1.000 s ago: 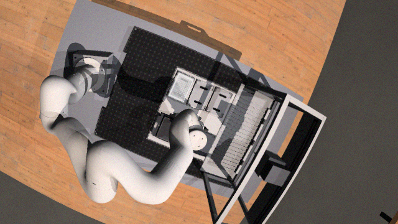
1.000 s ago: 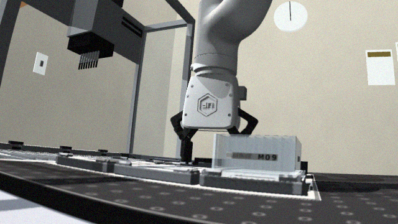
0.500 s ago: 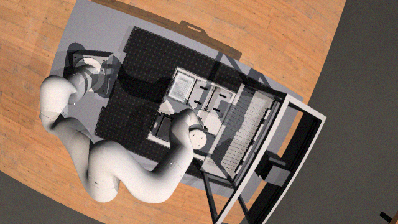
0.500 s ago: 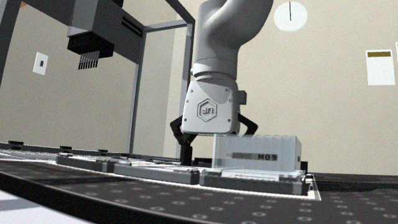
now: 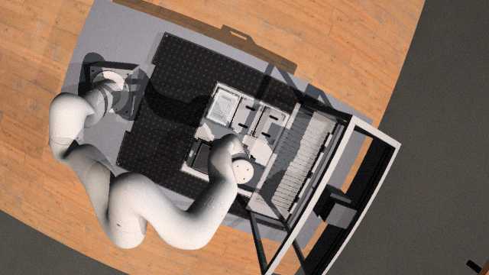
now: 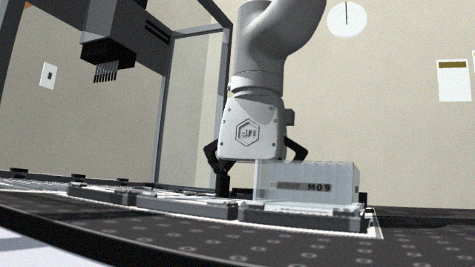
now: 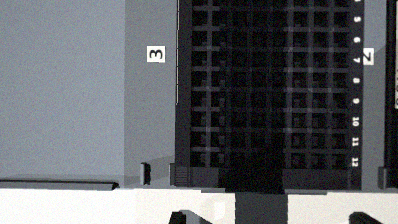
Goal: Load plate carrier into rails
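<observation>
Dark, gridded 96-well plate M06 (image 7: 270,95) lies on carrier site 2, left of empty site 3 (image 7: 156,54), under my fully open, empty gripper (image 6: 256,168); lifting crookedly, I risk a finger unseating it.

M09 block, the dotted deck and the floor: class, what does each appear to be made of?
The M09 block looks like pale, faintly see-through plastic, smooth, with a printed label. The deck looks like matte black metal, going by its regular grid of holes. The floor looks like concrete or vinyl: plain dark grey.
</observation>
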